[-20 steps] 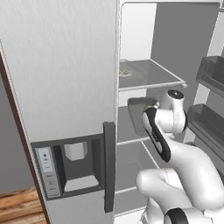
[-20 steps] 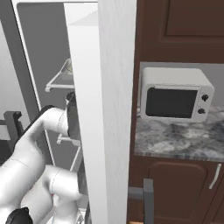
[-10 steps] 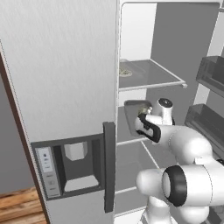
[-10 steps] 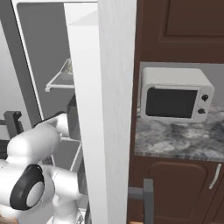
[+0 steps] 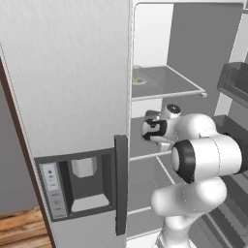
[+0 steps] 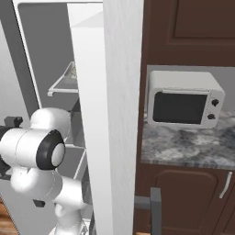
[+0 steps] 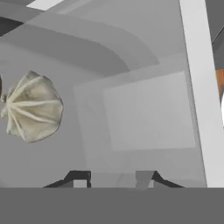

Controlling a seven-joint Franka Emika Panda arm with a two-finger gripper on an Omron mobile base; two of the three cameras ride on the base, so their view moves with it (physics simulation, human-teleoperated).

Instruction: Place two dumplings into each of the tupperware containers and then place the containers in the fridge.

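My gripper (image 5: pixel 149 129) reaches into the open fridge (image 5: pixel 72 72) at its middle shelf. In the hand view its fingertips (image 7: pixel 78 177) stand slightly apart, and the gripper (image 7: pixel 112 179) is open over the near edge of a grey tupperware container (image 7: pixel 148 109). One pleated beige dumpling (image 7: pixel 33 107) lies inside that container at the left. On the upper shelf sits a whitish container (image 5: pixel 138 80) with something pale in it. That upper shelf also shows past the fridge wall (image 6: pixel 69 75).
The fridge's left door carries a dark-framed water dispenser (image 5: pixel 82 184) and a dark handle (image 5: pixel 121 184). The right door's bins (image 5: pixel 235 82) stand close to my arm's elbow. A white microwave (image 6: pixel 183 103) rests on a speckled counter (image 6: pixel 183 149) between brown cabinets.
The hand has moved left and deeper along the middle shelf, with the elbow swinging away from the cameras. The jaws have parted a little.
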